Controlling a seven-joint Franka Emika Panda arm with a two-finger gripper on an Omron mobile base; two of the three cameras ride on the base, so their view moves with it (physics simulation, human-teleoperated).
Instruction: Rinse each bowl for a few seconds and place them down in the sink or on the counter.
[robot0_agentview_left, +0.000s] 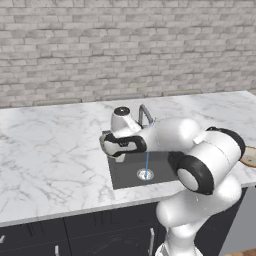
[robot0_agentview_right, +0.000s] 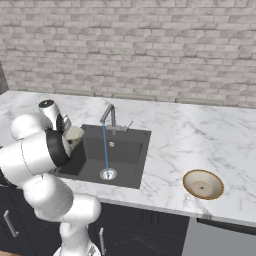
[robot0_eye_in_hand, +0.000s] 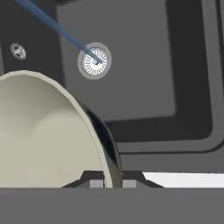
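Grip: my gripper (robot0_eye_in_hand: 112, 183) had its two fingers pinched on the rim of the pale greenish-cream bowl (robot0_eye_in_hand: 43, 135), one fingertip inside the wall and one outside, as the hand view showed.
Bowl position: I held the cream bowl at the left edge of the sink (robot0_agentview_right: 95, 150), above the basin, off to the side of the water stream (robot0_agentview_right: 105, 150).
Water: faucet (robot0_agentview_right: 107, 114) was running; a thin blue stream fell straight onto the round silver drain (robot0_eye_in_hand: 94, 61). It was not striking the bowl at this instant.
Second bowl: tan-beige bowl (robot0_agentview_right: 203, 184) sat upright on the counter (robot0_agentview_right: 190, 135), well to the right of the sink, near the front edge, untouched by me.
Progress, as I judged it: one bowl in hand at the sink and water on. Whether this bowl had had its rinse, I could not tell from these views.
Left to do: set the cream bowl down in the sink or on the counter, then fetch, rinse and place the tan-beige bowl.
Risk: a rim-only pinch on a glossy wet wall could slip.
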